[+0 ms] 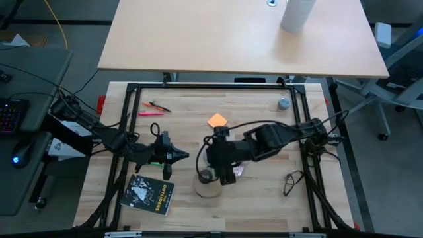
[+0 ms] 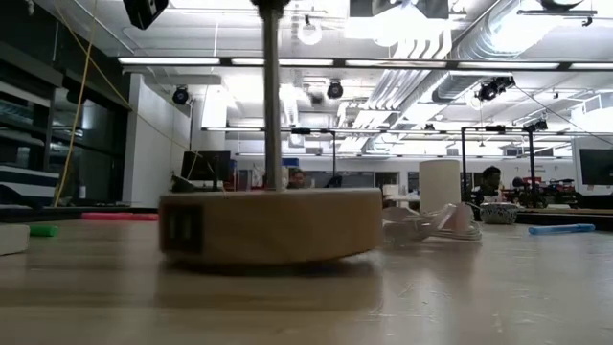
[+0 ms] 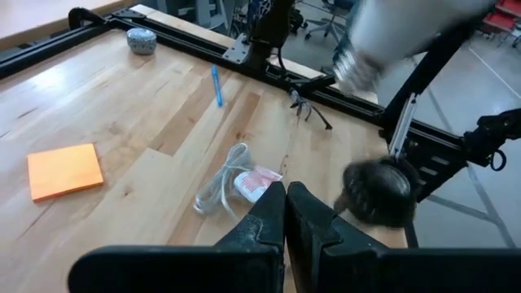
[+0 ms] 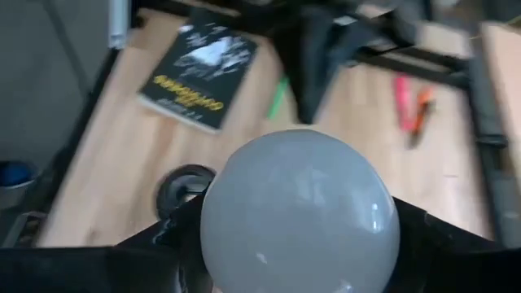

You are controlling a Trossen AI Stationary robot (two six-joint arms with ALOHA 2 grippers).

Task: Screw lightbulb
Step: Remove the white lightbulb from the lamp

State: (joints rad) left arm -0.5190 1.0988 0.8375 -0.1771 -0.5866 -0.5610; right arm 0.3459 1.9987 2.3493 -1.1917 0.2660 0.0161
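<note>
A: Status?

B: Bulb sitting between the right gripper's jaws, globe toward the wrist camera. Jaws flank the globe; can't tell whether pinching or just closing in. Hangs high above the disc at the counter's near-middle.

A: Socket?

B: Black socket visible in the right wrist view, beside the bulb, not under it. Threaded base up in the air in the left wrist view, clearly not seated.

A: Left side?

B: Left gripper parked nearby, jaws pressed together, empty.

A: Risks?

B: Probably misalignment: base off to the side of the socket, so descending now likely lands on the rim or cross-threads. Smooth round glass, so could slip or tilt if grip is weak. Disc looks loose on the counter, nothing holding it; might spin with the bulb or slide away once torque goes in.
</note>
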